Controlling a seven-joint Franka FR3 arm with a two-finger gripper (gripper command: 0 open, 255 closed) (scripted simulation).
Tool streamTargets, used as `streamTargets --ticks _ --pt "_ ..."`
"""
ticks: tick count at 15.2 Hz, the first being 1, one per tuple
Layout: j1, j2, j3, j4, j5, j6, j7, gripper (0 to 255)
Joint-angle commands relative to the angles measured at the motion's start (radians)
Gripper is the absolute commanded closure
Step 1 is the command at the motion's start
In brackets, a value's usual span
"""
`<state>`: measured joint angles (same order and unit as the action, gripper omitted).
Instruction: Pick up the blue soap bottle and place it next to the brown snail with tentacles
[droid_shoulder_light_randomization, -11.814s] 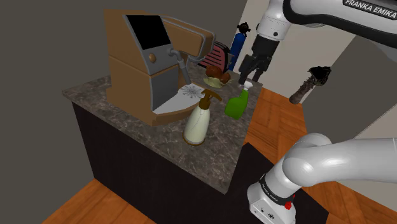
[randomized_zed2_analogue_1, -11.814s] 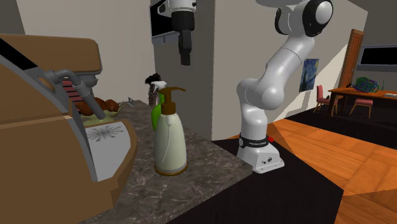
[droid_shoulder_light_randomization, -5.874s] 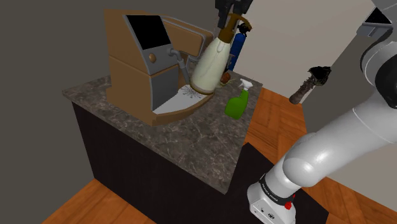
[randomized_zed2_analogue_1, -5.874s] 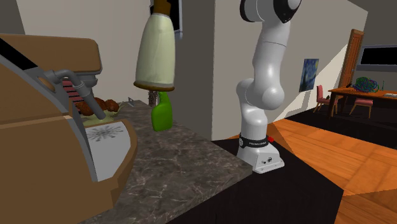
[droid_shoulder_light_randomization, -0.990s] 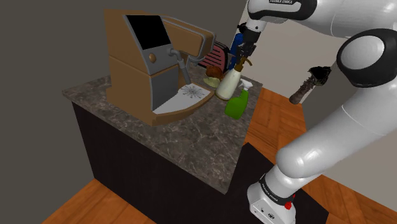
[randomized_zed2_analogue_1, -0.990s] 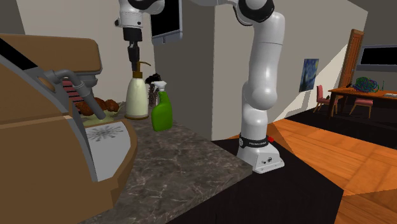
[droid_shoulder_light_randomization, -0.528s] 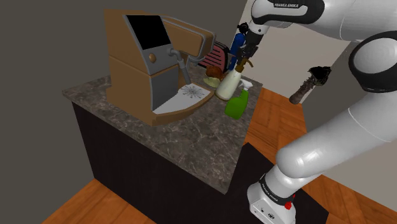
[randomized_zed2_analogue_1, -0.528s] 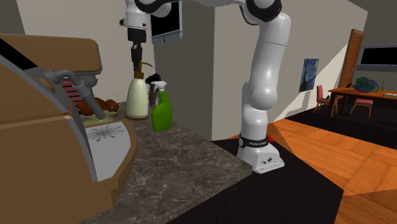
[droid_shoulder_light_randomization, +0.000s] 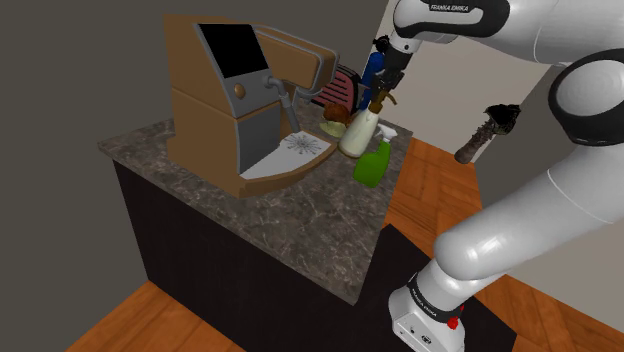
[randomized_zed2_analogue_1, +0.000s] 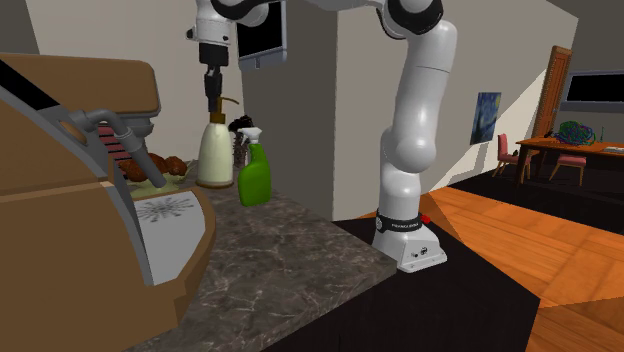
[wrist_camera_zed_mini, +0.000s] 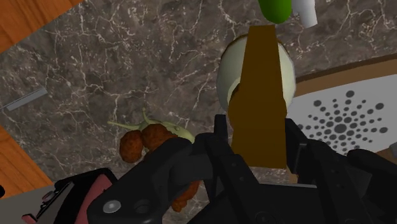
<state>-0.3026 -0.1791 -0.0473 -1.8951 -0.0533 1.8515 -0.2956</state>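
Right now my hand (randomized_zed2_analogue_1: 211, 90) hangs straight down over the far end of the bench (droid_shoulder_light_randomization: 290, 225), at the top of the soap bottle (droid_shoulder_light_randomization: 360, 133). The bottle has a cream body and a brown pump, and it stands upright on the dark marbled top. From the wrist view the brown pump head reaches up into my hand. I cannot tell whether my grip on it is clenched or let go.

The soap bottle stands just beside the snail (droid_shoulder_light_randomization: 337, 117), on the shoulder view's right of it. The snail is brown with a pale body and thin tentacles, and it lies on the bench. In the wrist view a narrow strip of bare stone shows between the two, so they are near but not touching.

A green spray bottle (droid_shoulder_light_randomization: 372, 165) with a white trigger stands close against the soap bottle, on the side nearer the shoulder camera. A big brown coffee machine (droid_shoulder_light_randomization: 225, 90) takes up the shoulder view's left of the bench. Its white drip tray (wrist_camera_zed_mini: 343, 118), dotted with dark holes, lies just by the soap bottle's base. Behind my hand, further back, a blue bottle (droid_shoulder_light_randomization: 371, 66) with a black top stands upright. My white arm (droid_shoulder_light_randomization: 560, 40) arches in from the shoulder view's right.
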Motion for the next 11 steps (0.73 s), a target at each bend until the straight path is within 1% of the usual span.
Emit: streamTargets --ticks 1,2,5,6,10,11 --pt "0.001 0.108 -0.001 -0.016 0.002 0.003 -0.005 0" --pt "-0.005 0.109 -0.010 0.021 0.003 -0.032 -0.023 0" --pt "-0.001 0.152 -0.004 0.088 0.006 -0.057 -0.014 0" --pt "0.002 0.099 -0.002 -0.018 0.002 -0.003 -0.006 0" --pt "0.005 0.099 0.001 0.109 0.004 -0.131 -0.007 0" --pt "0.005 0.099 0.001 0.109 0.004 -0.131 -0.007 0"
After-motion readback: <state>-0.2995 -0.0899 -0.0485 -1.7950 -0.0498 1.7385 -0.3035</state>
